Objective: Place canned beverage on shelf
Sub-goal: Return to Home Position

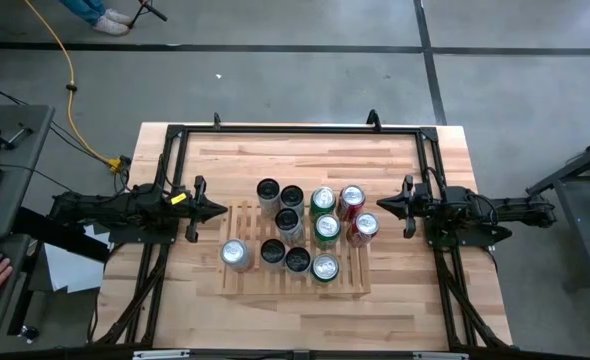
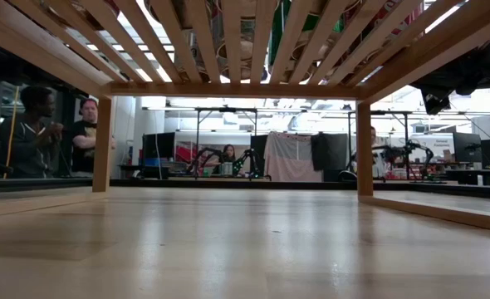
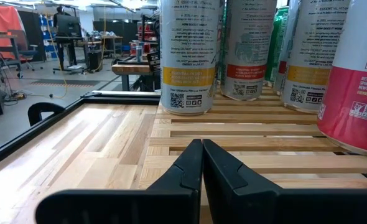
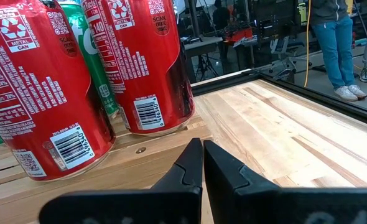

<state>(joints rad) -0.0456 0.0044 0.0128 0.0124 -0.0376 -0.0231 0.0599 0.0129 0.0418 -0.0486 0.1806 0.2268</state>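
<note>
The slatted light-wood shelf (image 1: pixel 240 280) stands on legs at the table's middle. Several cans stand upright on it: white and dark ones on the left (image 1: pixel 237 255), green ones (image 1: pixel 322 201) and two red ones (image 1: pixel 363 227) on the right. My left gripper (image 1: pixel 223 210) is shut and empty at the shelf's left edge; in the left wrist view its tips (image 3: pixel 202 146) point at a white can (image 3: pixel 190 56). My right gripper (image 1: pixel 379 205) is shut and empty just right of the red cans (image 4: pixel 37 93).
A black frame (image 1: pixel 295 130) runs around the butcher-block tabletop. Bare table lies left (image 1: pixel 190 270) and right (image 1: pixel 405 270) of the shelf. The low view looks under the shelf's slats (image 2: pixel 245 41). People sit and stand in the room beyond (image 2: pixel 37 124).
</note>
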